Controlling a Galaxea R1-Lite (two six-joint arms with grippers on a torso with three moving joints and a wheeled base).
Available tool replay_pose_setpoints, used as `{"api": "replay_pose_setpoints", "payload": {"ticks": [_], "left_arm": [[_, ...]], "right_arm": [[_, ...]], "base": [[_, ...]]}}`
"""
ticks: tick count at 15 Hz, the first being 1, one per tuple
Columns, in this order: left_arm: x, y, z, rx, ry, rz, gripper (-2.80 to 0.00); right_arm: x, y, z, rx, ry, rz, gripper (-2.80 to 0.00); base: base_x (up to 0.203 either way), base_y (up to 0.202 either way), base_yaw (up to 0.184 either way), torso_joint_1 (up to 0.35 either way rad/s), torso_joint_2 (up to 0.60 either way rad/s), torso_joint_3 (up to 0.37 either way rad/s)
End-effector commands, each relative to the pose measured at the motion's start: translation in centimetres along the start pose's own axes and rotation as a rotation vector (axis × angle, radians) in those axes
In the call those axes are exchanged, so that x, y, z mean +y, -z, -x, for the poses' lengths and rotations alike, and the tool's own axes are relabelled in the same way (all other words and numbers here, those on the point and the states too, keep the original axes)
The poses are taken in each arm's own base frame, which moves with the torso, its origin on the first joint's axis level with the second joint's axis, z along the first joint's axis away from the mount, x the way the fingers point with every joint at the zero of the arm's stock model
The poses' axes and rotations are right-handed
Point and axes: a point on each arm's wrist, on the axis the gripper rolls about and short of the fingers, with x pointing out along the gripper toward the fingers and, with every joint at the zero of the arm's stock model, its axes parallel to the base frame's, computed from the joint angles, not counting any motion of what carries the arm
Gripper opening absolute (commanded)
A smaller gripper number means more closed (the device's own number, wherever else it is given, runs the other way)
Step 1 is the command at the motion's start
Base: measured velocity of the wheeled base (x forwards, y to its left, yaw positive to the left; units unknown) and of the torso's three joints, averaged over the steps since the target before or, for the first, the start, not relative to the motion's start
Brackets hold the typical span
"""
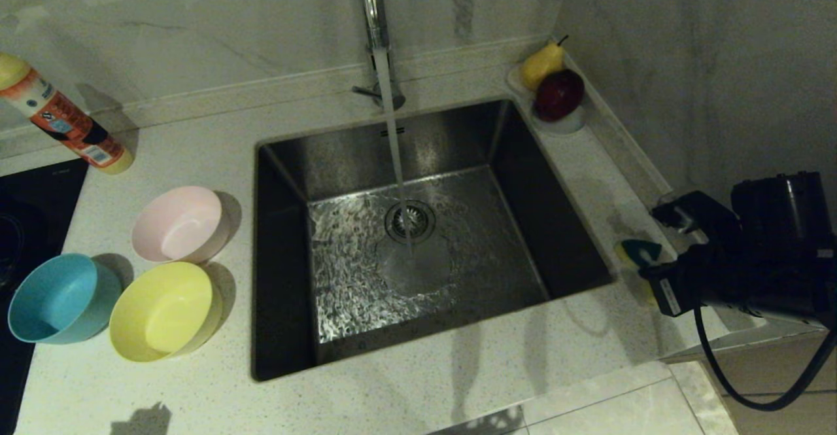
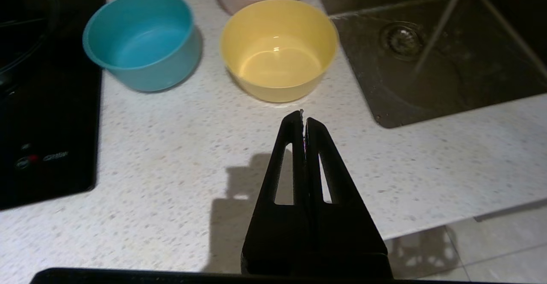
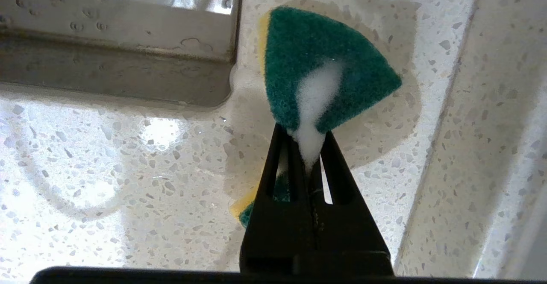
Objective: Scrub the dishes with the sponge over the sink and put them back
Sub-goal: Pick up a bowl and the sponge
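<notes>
Far left on the counter (image 1: 418, 396): a bottle (image 1: 62, 121) standing upright, beside a black hob (image 1: 26, 226).
Left of the sink (image 1: 418, 245), three bowls grouped close: teal bowl (image 1: 59, 299) leftmost, yellow bowl (image 1: 163, 312) nearest the front, pink bowl (image 1: 180, 224) behind it.
Left pincer (image 2: 303, 117): closed on nothing, held above the near counter in front of the yellow bowl.
Centre: steel sink, water from the tap (image 1: 374, 23) falling onto the drain strainer (image 1: 410, 220).
Far right corner: white dish (image 1: 562, 121) with a pear (image 1: 541, 63) and a dark red fruit (image 1: 559, 93).
Right of the sink: right pincer (image 3: 305, 145) clamped on the sponge (image 3: 316, 62), green face pinched into a fold, white foam at the crease.
</notes>
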Motion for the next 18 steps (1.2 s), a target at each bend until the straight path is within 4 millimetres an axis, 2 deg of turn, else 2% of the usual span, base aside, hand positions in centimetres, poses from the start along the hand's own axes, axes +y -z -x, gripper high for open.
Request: {"api": "replay_pose_setpoints", "payload": {"ticks": [1,10,11,18], "left_arm": [[-0.1,1.1,-0.2,0.038,0.002,0.000,-2.80],[-0.1,1.1,-0.2,0.038,0.002,-0.001,-2.80],[-0.1,1.1,-0.2,0.038,0.002,0.000,-2.80],[-0.1,1.1,-0.2,0.038,0.002,0.000,-2.80]], "right_arm": [[0.1,-0.2,0.2,-0.015,-0.003,0.002,-2.80],[0.3,-2.1,-0.8,-0.050,0.019,0.007,-2.80],[0.2,-2.2,-0.8,-0.052,0.033,0.008,0.00],[0.2,-2.5,-0.8,-0.060,0.038,0.007,0.00]], "base": [[0.000,0.000,0.000,0.000,0.00,0.000],[0.000,0.000,0.000,0.000,0.00,0.000],[0.000,0.000,0.000,0.000,0.00,0.000],[0.000,0.000,0.000,0.000,0.00,0.000]]}}
